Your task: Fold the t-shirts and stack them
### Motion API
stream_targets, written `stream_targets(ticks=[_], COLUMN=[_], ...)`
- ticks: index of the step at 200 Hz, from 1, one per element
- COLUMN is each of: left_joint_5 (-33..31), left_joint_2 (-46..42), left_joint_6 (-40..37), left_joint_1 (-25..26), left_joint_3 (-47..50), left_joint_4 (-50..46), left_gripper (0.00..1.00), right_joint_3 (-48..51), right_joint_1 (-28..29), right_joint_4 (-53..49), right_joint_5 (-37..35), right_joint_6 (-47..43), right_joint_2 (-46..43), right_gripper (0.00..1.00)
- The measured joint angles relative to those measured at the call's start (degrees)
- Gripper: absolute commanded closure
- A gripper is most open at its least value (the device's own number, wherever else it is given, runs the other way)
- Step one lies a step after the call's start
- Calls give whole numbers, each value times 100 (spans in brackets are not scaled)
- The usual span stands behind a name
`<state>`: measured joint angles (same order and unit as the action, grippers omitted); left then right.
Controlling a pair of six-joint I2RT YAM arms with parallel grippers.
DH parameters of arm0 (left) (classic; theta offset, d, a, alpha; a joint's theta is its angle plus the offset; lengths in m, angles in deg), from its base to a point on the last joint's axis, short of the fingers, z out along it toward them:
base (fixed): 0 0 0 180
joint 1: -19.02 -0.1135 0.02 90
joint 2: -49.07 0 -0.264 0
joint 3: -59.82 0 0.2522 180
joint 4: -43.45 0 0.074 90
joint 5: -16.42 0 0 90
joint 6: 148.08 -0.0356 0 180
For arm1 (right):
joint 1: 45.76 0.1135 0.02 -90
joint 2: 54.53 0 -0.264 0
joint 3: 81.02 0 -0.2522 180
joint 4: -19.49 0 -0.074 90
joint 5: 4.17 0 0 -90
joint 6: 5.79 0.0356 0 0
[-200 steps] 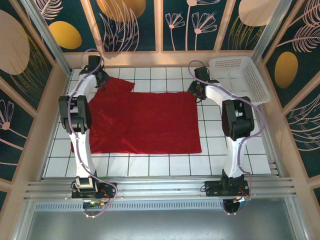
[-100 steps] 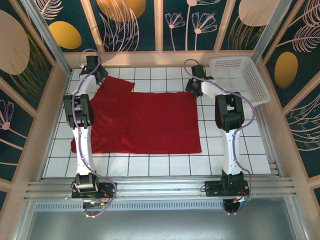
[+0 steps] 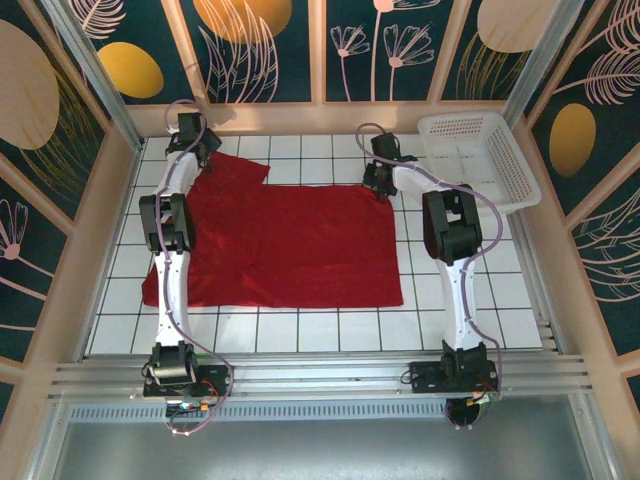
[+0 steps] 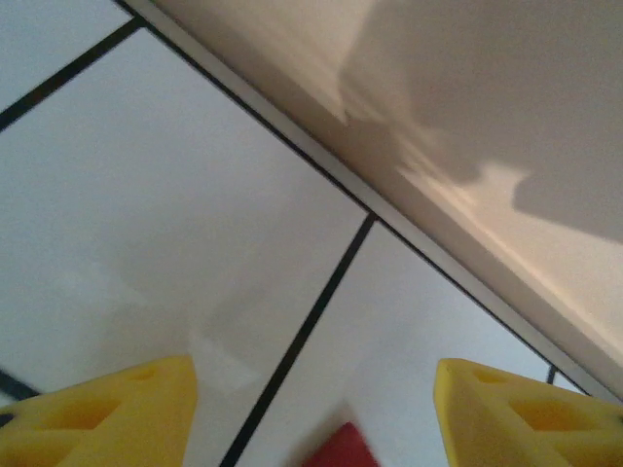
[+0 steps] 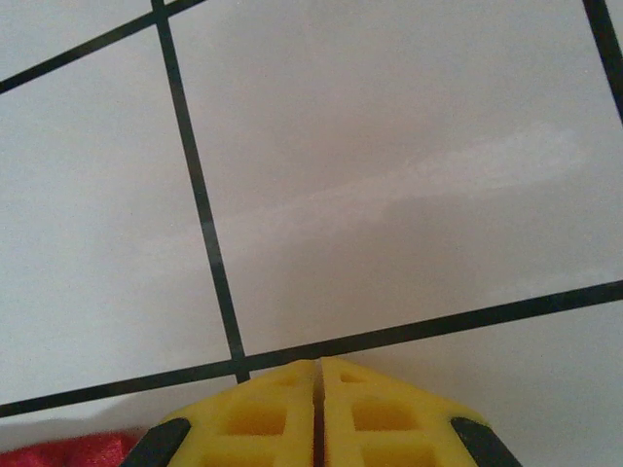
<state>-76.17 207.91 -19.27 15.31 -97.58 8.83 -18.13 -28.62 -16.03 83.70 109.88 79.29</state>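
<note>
The left gripper [image 4: 311, 379] has its yellow fingers spread wide. Between them, right at the near edge of the left wrist view, sits a small tip of the plain deep-red cloth t-shirt [image 3: 300, 245]. Ahead of the fingers lies bare white tile, then the foot of the beige wooden wall [image 4: 487, 146], which runs close and slantwise across the view.

The right gripper [image 5: 317, 381] has its yellow fingers pressed flat together with no gap. A fold of the red cloth lies just beside them on their left. Whether any cloth is nipped between them cannot be told. Open tile lies in front of it.

From above, both grippers are at the far corners of the shirt, which lies spread flat on the white-tiled table [image 3: 440, 320]. Its far edge runs straight between them. One short sleeve juts out just right of the left gripper.

To the right of the right gripper stands a white plastic mesh basket [image 3: 470, 122], near it but apart from the shirt.

Nearer the arm bases, the shirt's long side leaves a row of bare tiles free. Its near-left corner reaches almost to the table's left edge.
</note>
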Motion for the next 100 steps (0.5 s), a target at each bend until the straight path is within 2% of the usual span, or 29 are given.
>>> stream_targets(ticks=[51, 83, 100], left_joint_5=[-256, -544, -667], left_joint_2=[15, 9, -2], left_joint_6=[-70, -109, -101], left_joint_1=[101, 201, 262], left_joint_3=[-17, -37, -39], left_joint_4=[-376, -603, -748], left_gripper=[42, 58, 61], right_joint_3=[188, 225, 260], right_joint_1=[0, 0, 0], right_joint_4=[146, 162, 190], right_joint_5=[20, 26, 26], right_joint_6=[144, 168, 168], right_joint_2=[-92, -116, -131], right_gripper=[91, 91, 91])
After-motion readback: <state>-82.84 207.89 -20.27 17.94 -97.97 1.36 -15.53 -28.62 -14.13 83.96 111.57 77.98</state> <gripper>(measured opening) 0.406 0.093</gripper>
